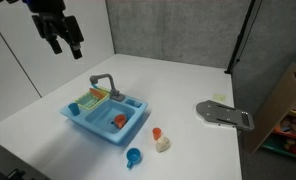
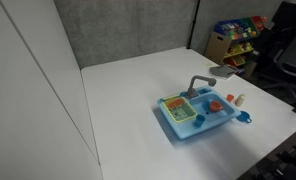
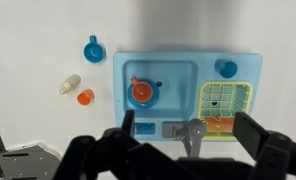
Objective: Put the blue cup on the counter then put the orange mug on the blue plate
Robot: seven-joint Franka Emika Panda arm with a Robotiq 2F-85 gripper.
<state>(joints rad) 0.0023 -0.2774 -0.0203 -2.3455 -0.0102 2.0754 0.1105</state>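
Note:
The blue cup stands on a corner of the light-blue toy sink, next to the yellow-green dish rack. It also shows in an exterior view. The orange mug sits in the sink basin and shows in both exterior views. The blue mug lies on the white counter beside the sink. My gripper is open and empty, high above the faucet side of the sink.
A small orange piece and a cream piece lie on the counter near the blue mug. A grey flat tool lies further along the counter. A grey faucet stands on the sink's far rim.

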